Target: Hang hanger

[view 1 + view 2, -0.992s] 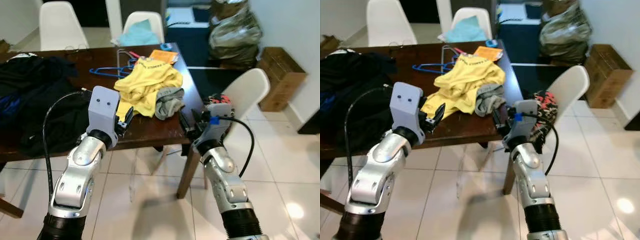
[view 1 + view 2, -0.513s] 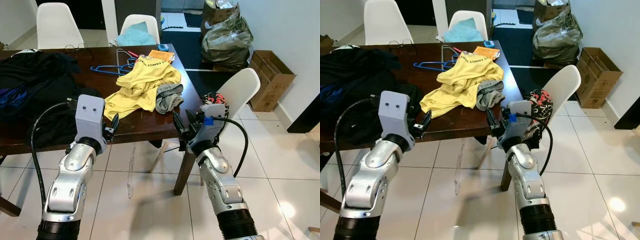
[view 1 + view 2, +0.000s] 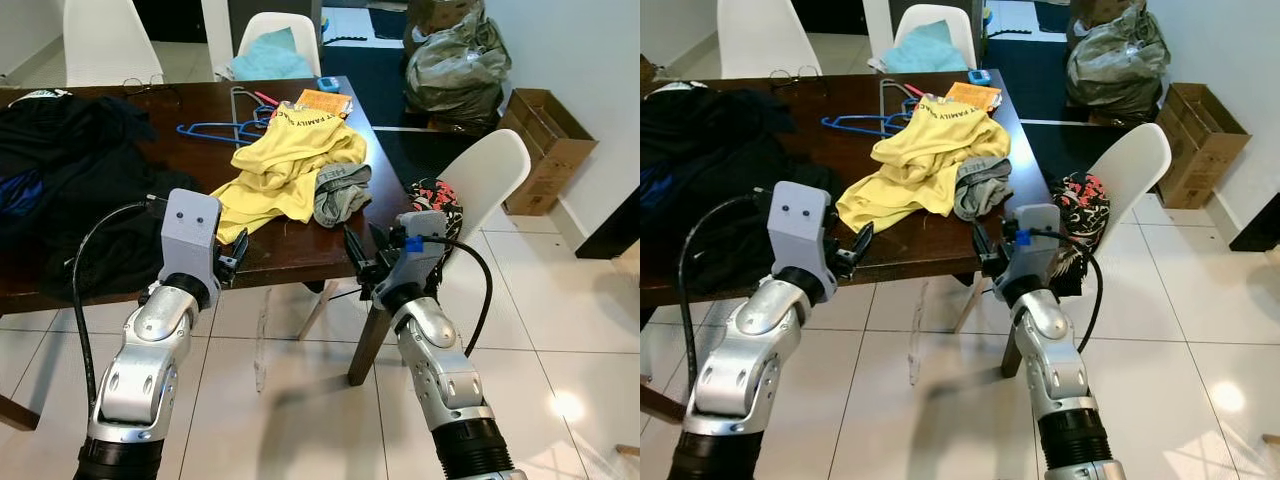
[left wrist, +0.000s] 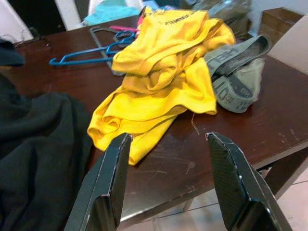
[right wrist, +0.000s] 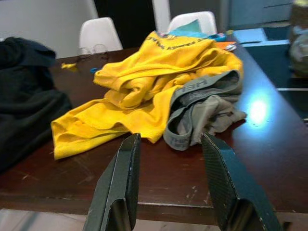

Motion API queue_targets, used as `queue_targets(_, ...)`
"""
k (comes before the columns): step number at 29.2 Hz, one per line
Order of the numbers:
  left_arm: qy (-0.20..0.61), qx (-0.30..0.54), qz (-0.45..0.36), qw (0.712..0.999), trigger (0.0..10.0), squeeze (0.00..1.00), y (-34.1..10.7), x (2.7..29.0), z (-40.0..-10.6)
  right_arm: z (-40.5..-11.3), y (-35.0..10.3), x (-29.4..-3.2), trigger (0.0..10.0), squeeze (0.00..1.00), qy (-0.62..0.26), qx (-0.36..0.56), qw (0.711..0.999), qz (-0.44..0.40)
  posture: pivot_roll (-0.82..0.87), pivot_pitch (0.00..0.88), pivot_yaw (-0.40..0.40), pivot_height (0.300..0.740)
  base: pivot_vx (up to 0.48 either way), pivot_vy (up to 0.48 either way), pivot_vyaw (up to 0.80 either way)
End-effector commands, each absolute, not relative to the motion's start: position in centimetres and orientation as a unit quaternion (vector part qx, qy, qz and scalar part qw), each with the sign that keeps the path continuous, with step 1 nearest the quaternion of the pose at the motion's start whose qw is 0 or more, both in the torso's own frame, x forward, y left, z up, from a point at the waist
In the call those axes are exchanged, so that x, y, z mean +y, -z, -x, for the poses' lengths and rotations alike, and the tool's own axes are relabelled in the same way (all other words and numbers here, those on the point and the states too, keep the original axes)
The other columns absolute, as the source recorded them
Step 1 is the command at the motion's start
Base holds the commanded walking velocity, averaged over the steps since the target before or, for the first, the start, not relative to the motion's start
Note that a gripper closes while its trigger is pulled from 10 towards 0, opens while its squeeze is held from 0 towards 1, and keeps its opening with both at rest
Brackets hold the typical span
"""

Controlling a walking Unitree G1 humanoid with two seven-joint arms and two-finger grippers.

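While both arms hover at the near edge of the surface (image 3: 300, 255), the left eye view shows the blue hanger (image 3: 215, 130) lying flat at the far side, beyond the yellow shirt (image 3: 290, 165), its long axis running across; the left hand (image 3: 238, 252) looks nearer than the right hand (image 3: 365, 262). Along the left wrist view, that hand's fingers (image 4: 103, 187) stand apart and empty, the hanger (image 4: 84, 55) well ahead. Along the right wrist view, its fingers (image 5: 120, 187) likewise stand apart, facing the shirt (image 5: 139, 91) and grey underwear (image 5: 202, 110).

Silver arms, grey wrist boxes, black cables
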State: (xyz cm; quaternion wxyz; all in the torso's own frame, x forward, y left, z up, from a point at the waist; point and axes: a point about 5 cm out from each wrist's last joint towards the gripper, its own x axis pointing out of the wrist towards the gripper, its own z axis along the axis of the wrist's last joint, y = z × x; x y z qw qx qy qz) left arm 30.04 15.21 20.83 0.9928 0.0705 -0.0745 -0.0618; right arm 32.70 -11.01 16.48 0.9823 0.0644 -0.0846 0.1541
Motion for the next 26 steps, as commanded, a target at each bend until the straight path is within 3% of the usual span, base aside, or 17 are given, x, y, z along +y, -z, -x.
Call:
queue_targets(1,0.059,-0.070,-0.076,0.993,10.0,0.00,-20.8,15.5,-30.0,-32.6,-15.9,-10.6,10.0,0.00,-0.158,-0.075,0.982,-0.067,0.02,0.109,-0.029,0.740,0.000,0.480,0.00)
queue_targets(20,0.053,-0.076,-0.074,0.993,10.0,0.00,-21.2,15.9,-30.1,-32.6,-15.9,-10.6,10.0,0.00,-0.158,-0.074,0.982,-0.068,0.02,0.123,-0.026,0.740,0.000,0.480,0.00)
queue_targets(26,0.031,-0.065,-0.070,0.995,10.0,0.00,-21.2,16.6,-30.1,-32.7,-15.9,-10.6,10.0,0.00,-0.157,-0.075,0.982,-0.068,0.02,0.129,-0.023,0.740,0.000,-0.077,0.00)
